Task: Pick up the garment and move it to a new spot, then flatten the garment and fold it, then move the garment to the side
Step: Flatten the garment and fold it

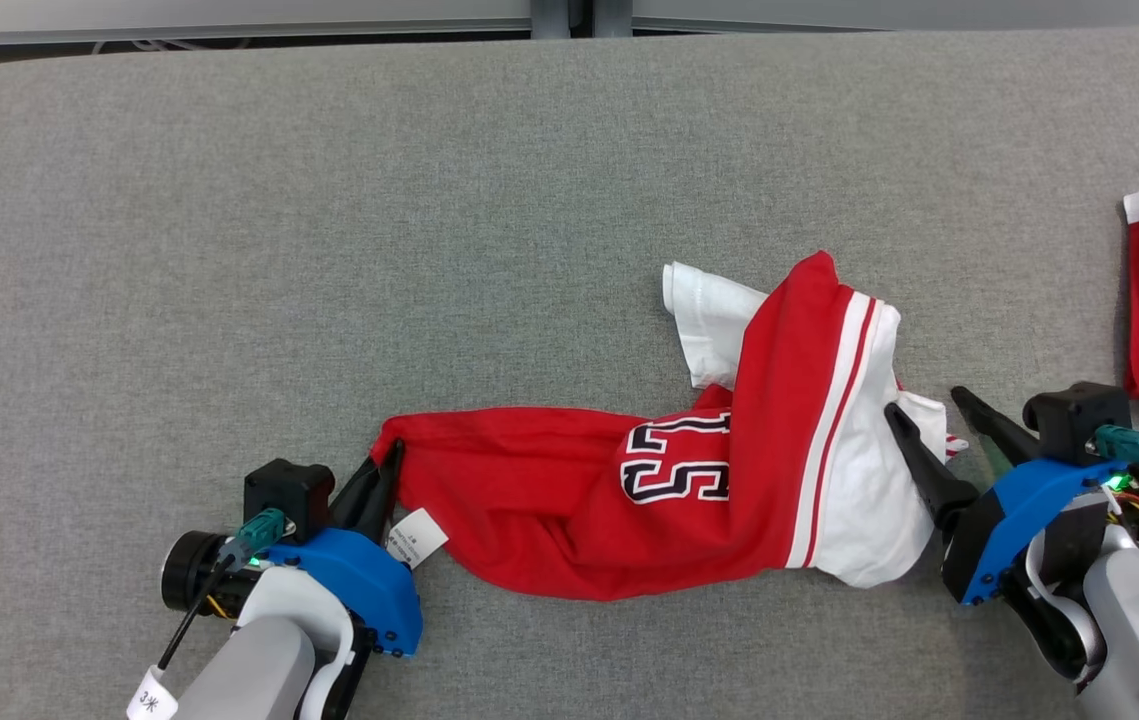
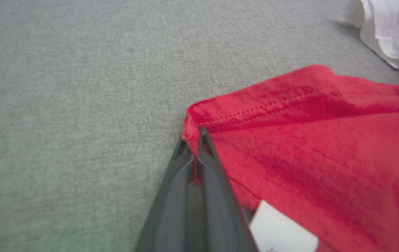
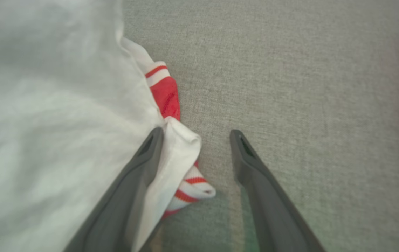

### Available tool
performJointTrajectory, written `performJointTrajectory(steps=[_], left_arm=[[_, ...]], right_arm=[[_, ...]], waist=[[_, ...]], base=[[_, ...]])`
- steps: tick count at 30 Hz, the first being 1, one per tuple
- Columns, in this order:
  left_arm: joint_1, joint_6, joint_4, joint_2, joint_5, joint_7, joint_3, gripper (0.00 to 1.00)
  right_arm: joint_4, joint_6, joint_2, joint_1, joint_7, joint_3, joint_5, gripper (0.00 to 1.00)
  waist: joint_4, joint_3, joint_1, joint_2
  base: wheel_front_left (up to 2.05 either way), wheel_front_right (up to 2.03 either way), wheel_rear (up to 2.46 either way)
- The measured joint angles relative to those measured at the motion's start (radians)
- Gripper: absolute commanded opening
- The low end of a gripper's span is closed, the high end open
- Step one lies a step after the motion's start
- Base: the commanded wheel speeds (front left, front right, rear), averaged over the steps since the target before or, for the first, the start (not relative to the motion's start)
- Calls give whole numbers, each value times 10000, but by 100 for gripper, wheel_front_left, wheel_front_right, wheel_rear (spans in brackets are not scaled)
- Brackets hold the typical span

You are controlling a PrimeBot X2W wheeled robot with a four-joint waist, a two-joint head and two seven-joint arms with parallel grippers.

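The jaws of the left gripper [image 1: 384,470] pinch the red corner of the garment [image 1: 549,480] on the table [image 1: 329,200]. The left wrist view shows the stitched hem there. The jaws of the right gripper [image 1: 926,402] stand wide apart. The right wrist view shows a white fold and a striped cuff between them.
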Motion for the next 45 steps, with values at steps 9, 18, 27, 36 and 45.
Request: performJointTrajectory(steps=[9, 18, 27, 36, 45], left_arm=[[-51, -2, 207, -40, -36, -192, -10, 0], [58, 433, 23, 167, 31, -903, 161, 0], [287, 1047, -1726, 709, 205, -1208, 512, 0], [-107, 1714, -4945, 1636, 1005, -1555, 1250, 0], [-1782, 2033, -7242, 2558, 1478, -662, 2033, 0]], right_arm=[[405, 6, -207, -248, -98, 493, 531, 0], [-548, 2, -349, 26, -1225, -278, 232, 0], [-2215, 2, -326, 436, -1221, -1375, -439, 0], [-4403, 2, -706, 72, -560, -2366, -982, 0], [-5735, 2, -1482, -1356, 443, -3407, -807, 0]], waist=[[-50, -37, 0, 0], [-190, -473, 3, 5], [-199, -1132, 2, 5], [-131, -2172, -1, 3], [-145, -3309, -2, -1]], base=[[0, 0, 0], [0, 0, 0], [0, 0, 0], [0, 0, 0], [0, 0, 0]])
